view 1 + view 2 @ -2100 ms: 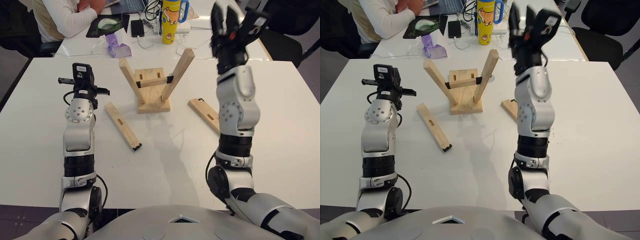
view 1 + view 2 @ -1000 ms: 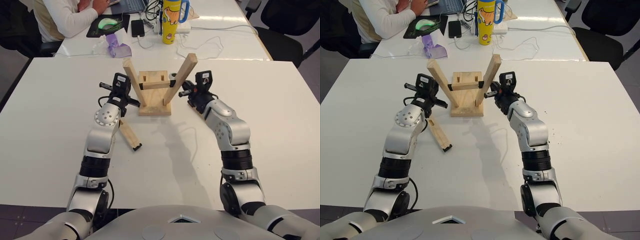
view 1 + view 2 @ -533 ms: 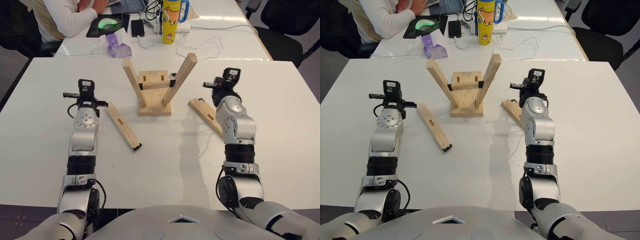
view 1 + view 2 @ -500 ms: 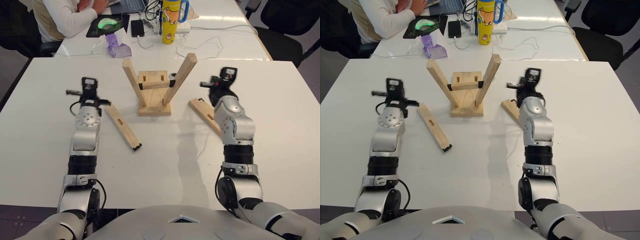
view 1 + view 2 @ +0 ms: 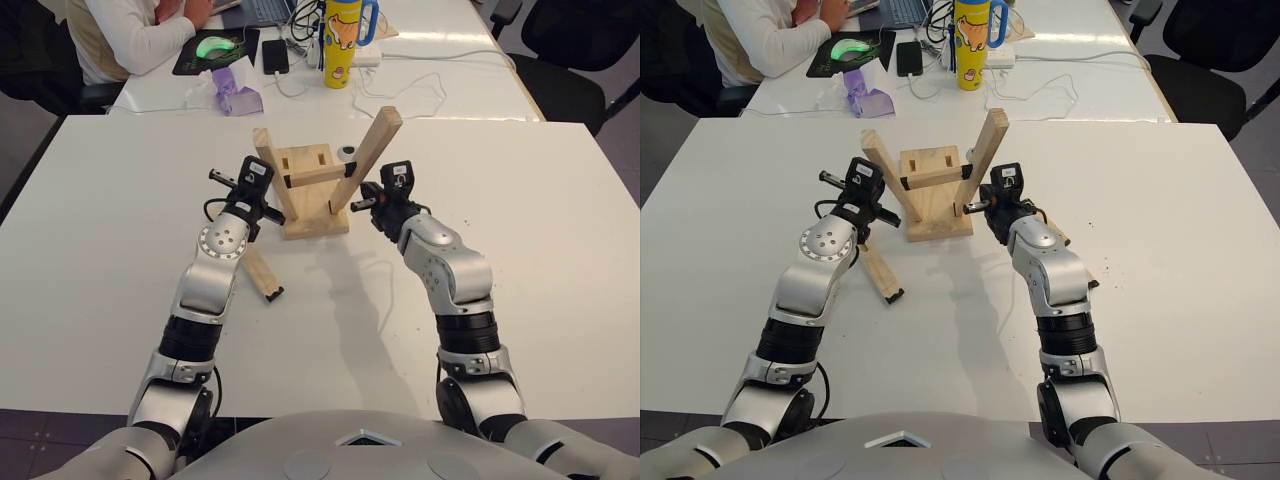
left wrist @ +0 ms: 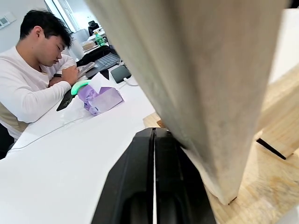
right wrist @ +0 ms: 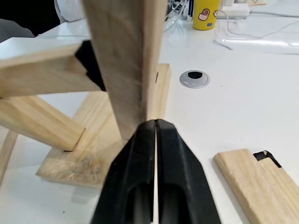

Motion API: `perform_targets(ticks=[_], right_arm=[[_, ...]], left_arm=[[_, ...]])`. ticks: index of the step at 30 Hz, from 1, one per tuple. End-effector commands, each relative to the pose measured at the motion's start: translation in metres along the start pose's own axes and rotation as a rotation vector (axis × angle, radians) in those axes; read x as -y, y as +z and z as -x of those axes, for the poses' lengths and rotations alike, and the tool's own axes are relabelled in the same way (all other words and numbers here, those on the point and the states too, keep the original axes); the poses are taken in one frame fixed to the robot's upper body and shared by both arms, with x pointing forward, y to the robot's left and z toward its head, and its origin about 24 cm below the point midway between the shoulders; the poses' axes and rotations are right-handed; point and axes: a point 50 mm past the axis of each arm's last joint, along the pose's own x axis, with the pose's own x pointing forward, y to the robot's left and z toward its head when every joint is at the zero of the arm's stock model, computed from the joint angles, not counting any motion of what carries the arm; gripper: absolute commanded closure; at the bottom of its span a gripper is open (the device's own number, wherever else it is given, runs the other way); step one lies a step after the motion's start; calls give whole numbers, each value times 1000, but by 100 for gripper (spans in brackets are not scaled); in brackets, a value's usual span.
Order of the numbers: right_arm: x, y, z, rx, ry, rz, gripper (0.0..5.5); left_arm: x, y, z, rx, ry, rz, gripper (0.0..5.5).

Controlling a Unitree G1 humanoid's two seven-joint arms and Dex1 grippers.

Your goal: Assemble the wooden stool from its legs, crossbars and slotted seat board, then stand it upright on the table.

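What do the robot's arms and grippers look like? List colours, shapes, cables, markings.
Left arm and right arm: silver-grey rounded segments, disc-shaped joints, black bands, thin black cables. Left gripper and right gripper: black, tapered, each with a small white label.

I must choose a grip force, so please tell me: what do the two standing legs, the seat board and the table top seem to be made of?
Standing legs: pale wood, apparently unvarnished; fine grain and a matte face show. Seat board: the same light wood, rough-looking at its near edge. Table top: smooth, uniform white without grain; probably laminate, but the look leaves that open.
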Motion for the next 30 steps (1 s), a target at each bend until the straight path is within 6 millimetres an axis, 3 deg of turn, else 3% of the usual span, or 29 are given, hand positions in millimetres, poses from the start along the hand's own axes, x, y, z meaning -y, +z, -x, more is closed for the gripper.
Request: perform_targets(ticks=[1, 4, 7, 9, 10, 11, 13, 16, 19, 20, 22, 24, 26, 28, 30], right_arm=[[12, 8, -3, 23, -83, 9, 548], [12, 8, -4, 24, -86, 8, 548], [32, 24, -5, 103, -194, 13, 548], [63, 128, 19, 589, -278, 28, 548], [68, 164, 36, 765, -290, 32, 548], [71, 183, 47, 865, -294, 34, 548], [72, 189, 48, 899, -289, 36, 548], [67, 237, 74, 1106, -213, 20, 548], [47, 260, 89, 1196, -43, 4, 548], [39, 261, 88, 1180, 40, 2, 548], [20, 237, 61, 959, 210, 50, 548], [7, 183, 24, 595, 317, 122, 548], [1, 130, 6, 300, 381, 116, 548], [3, 95, -2, 104, 381, 54, 548], [5, 78, -3, 20, 371, 19, 548]], left_arm=[[-7, -5, -2, -33, 38, 4, 550], [-7, -5, -3, -33, 39, 5, 550], [-11, -10, -3, -59, 59, 12, 550], [-12, -13, -4, -71, 70, 5, 550], [-12, -13, -4, -74, 73, 3, 550], [-12, -14, -4, -76, 75, 2, 550], [-12, -14, -5, -75, 75, 2, 550], [-12, -14, -4, -77, 77, 0, 550], [-11, -14, -5, -76, 77, -1, 550], [-11, -15, -5, -76, 77, -1, 550], [-11, -14, -5, -75, 80, 0, 550], [-11, -14, -5, -72, 83, 0, 550], [-12, -12, -5, -68, 86, -1, 550], [-13, -12, -5, -66, 89, -2, 550], [-13, -11, -5, -64, 90, -3, 550]])
